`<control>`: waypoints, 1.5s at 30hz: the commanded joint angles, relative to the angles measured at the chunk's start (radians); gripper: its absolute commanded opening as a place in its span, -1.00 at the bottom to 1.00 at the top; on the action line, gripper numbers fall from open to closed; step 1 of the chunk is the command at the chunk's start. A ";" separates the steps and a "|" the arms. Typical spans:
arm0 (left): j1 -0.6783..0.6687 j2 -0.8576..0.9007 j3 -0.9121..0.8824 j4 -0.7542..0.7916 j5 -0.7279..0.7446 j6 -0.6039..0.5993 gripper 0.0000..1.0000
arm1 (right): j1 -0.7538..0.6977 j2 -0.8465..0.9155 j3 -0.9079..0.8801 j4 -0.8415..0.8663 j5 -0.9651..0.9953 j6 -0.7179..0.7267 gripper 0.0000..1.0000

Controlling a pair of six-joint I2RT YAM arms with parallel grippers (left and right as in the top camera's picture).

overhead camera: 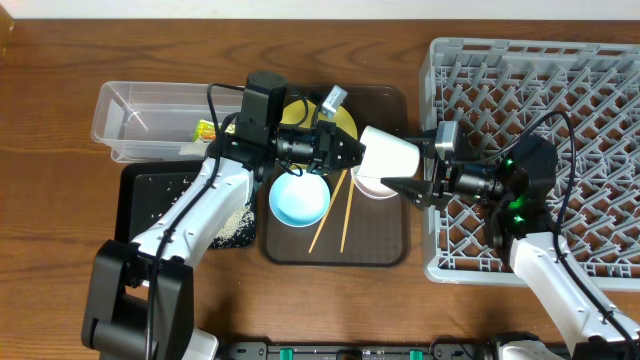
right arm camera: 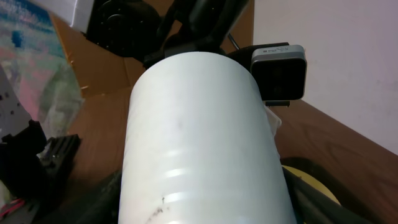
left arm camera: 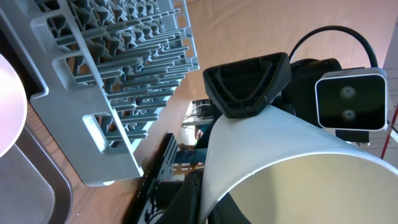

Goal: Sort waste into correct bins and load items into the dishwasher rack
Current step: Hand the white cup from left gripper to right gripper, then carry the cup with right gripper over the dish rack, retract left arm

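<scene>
Grey dishwasher rack [overhead camera: 530, 130] shows no dishes overhead. Just left of it a pale cup [overhead camera: 390, 153] hangs sideways between left gripper [overhead camera: 352, 152] and right gripper [overhead camera: 412, 168].

Left wrist: a right finger presses the cup wall, grasping it. The left grips it too.

Right wrist: the cup fills the view.

Loading looks barely begun. Blue bowl [overhead camera: 298, 198] and chopsticks [overhead camera: 335, 212] wait left of the rack.

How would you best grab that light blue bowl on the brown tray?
By the rim, from straight above, one finger inside and one outside. The light blue bowl sits upright and open, likely too wide to span. Its edge nearest the robot looks freest: the chopsticks lie beside it and the left arm hangs over the back.
</scene>
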 commanded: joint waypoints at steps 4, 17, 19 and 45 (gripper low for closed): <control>-0.002 0.006 -0.001 0.005 0.022 -0.009 -0.83 | 0.008 0.000 0.012 0.000 0.015 0.001 0.20; 0.020 0.006 -0.001 -0.032 -0.118 0.107 -0.43 | 0.000 0.000 0.012 -0.086 0.037 0.002 -0.04; 0.040 0.006 -0.001 -0.085 -0.180 0.154 -0.43 | -0.008 0.000 0.012 -0.135 0.069 0.002 -0.09; 0.224 -0.280 -0.001 -0.610 -0.865 0.480 -0.43 | -0.064 -0.161 0.224 -0.889 0.788 -0.021 -0.98</control>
